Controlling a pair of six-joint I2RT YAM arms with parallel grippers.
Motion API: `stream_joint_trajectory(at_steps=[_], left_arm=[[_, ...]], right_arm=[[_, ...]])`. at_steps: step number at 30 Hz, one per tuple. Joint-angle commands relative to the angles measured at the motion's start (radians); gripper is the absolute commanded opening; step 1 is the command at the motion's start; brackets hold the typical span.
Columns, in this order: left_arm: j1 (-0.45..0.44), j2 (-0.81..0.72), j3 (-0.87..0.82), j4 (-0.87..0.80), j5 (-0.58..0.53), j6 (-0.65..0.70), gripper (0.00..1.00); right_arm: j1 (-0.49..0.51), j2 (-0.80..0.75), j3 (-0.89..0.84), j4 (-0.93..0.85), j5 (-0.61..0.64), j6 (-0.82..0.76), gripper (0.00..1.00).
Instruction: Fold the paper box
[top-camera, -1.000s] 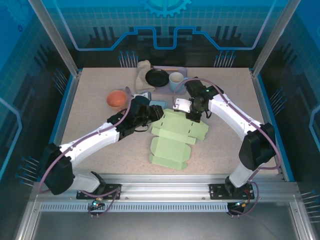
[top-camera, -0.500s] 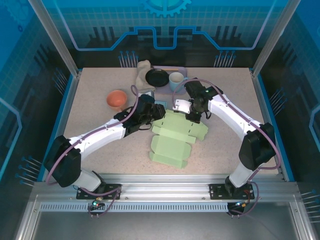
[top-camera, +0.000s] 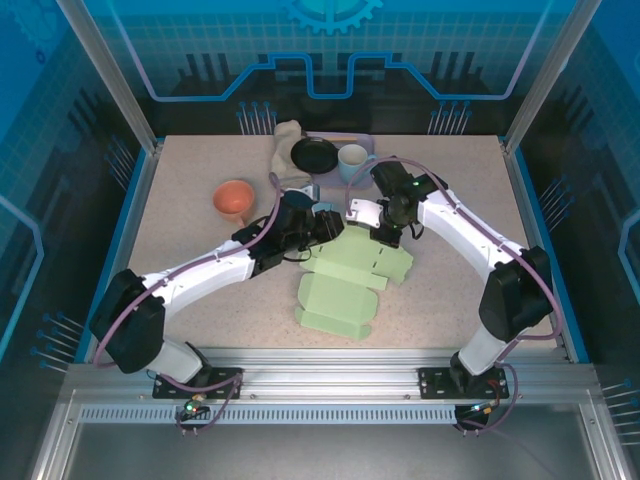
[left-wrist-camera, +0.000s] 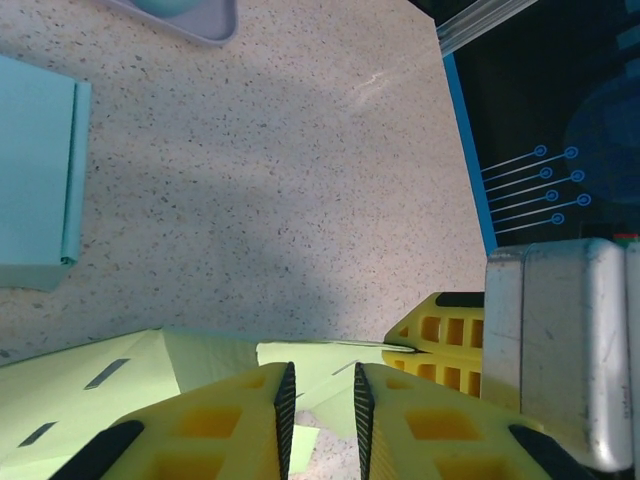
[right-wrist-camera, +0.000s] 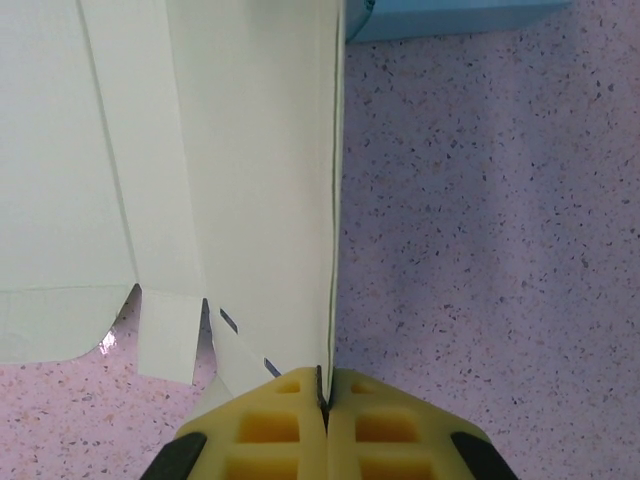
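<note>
Found the right gripper (right-wrist-camera: 325, 385) clamped shut on one thin edge of the pale green paper box (top-camera: 340, 300), holding that flap upright at the box's far right corner. Saw the left gripper (left-wrist-camera: 320, 400) with jaws only a narrow gap apart, tips at a flap on the box's far left corner; could not tell whether pinching it. Noted the rest of the box lying mostly flat and unfolded, slots and tabs showing. Made out a light blue folded card (left-wrist-camera: 35, 170) just beyond the box's far edge. Farther beyond the box, saw an orange bowl (top-camera: 234, 199) off to the left, then a beige cloth (top-camera: 288, 140), a black dish (top-camera: 314, 154) and a pale blue cup (top-camera: 352, 160) by a lavender tray (top-camera: 340, 137), all well apart from the box on the speckled table (top-camera: 450, 290).
</note>
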Motion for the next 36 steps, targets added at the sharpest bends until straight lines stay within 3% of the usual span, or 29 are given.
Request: stream_joint_trajectory(at_steps=[1, 11, 14, 17, 21, 25, 28, 33, 36], left_arm=[[-0.001, 0.018, -0.025, 0.060, 0.032, -0.016, 0.25], [0.028, -0.123, -0.164, -0.109, -0.133, 0.184, 0.30], [0.028, -0.137, -0.278, -0.016, -0.131, 0.222, 0.44], [0.028, -0.131, -0.346, 0.063, -0.124, 0.241, 0.51], [0.030, -0.087, -0.369, 0.118, -0.168, 0.271, 0.74], [0.035, -0.039, -0.372, 0.183, -0.189, 0.296, 0.81], [0.035, -0.030, -0.382, 0.243, -0.177, 0.292, 0.81], [0.034, -0.043, -0.388, 0.300, -0.088, 0.245, 0.60], [0.032, -0.048, -0.384, 0.298, -0.055, 0.213, 0.56]], right_arm=[[-0.014, -0.040, -0.007, 0.019, -0.059, 0.007, 0.00], [-0.015, -0.038, -0.008, 0.047, 0.040, 0.028, 0.00], [-0.013, -0.038, -0.008, 0.046, 0.034, 0.030, 0.00], [-0.013, -0.038, -0.011, 0.043, 0.033, 0.031, 0.00], [-0.011, -0.034, -0.016, 0.040, 0.030, 0.025, 0.00], [-0.011, -0.030, -0.014, 0.037, 0.013, 0.019, 0.00], [-0.011, -0.021, -0.013, 0.037, 0.012, 0.016, 0.00], [-0.012, -0.001, -0.007, 0.041, 0.029, 0.023, 0.00], [-0.013, 0.011, -0.004, 0.048, 0.044, 0.038, 0.00]])
